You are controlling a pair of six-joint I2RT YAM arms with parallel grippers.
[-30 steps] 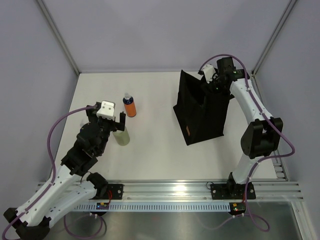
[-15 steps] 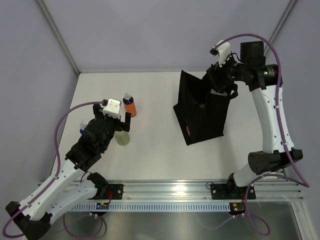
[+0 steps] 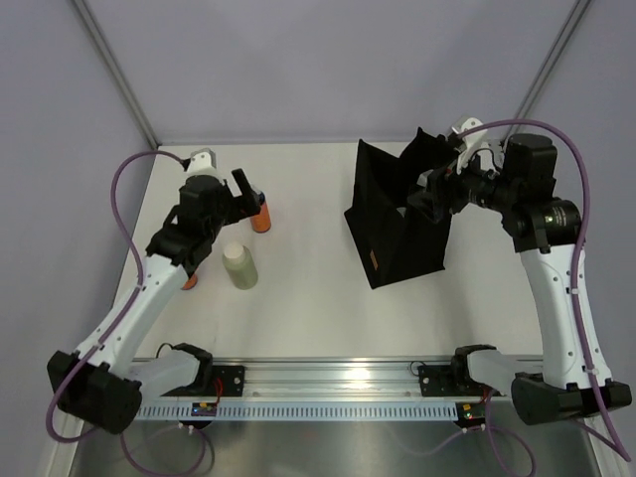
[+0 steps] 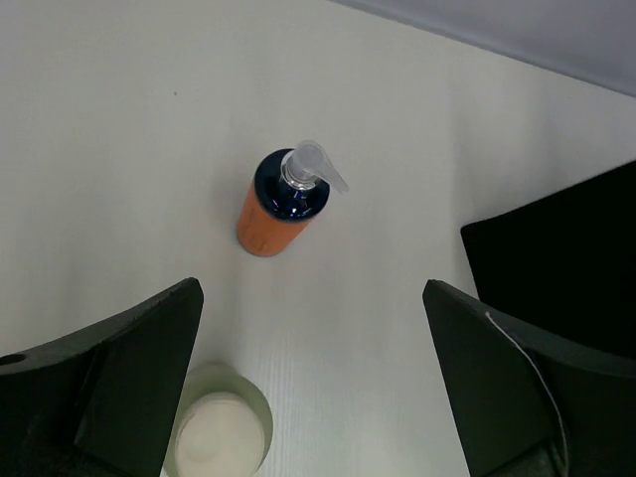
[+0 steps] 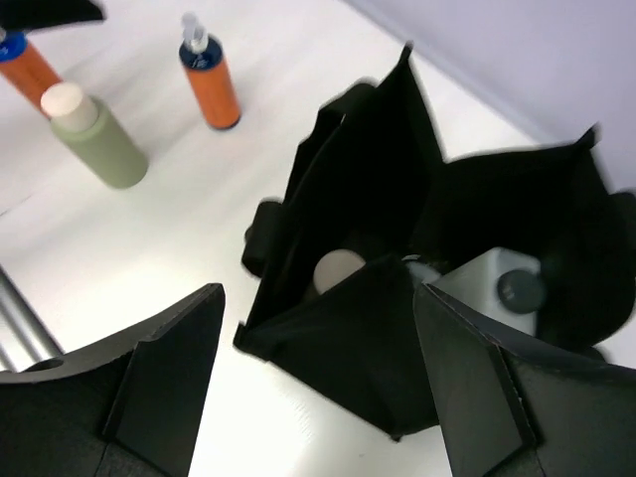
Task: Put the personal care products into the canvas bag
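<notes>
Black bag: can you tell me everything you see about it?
The black bag is soft cloth and stands upright on the white table. Its top is open and its sides fold and sag. A small brown label sits on one side. Inside show a round beige cap and a white bottle with a dark cap. The right gripper hangs open above it.

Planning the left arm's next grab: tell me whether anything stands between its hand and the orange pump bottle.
Nothing visible blocks it: bare table lies between the left hand and the orange pump bottle. The olive-green bottle stands beside that path, nearer the hand.
</notes>
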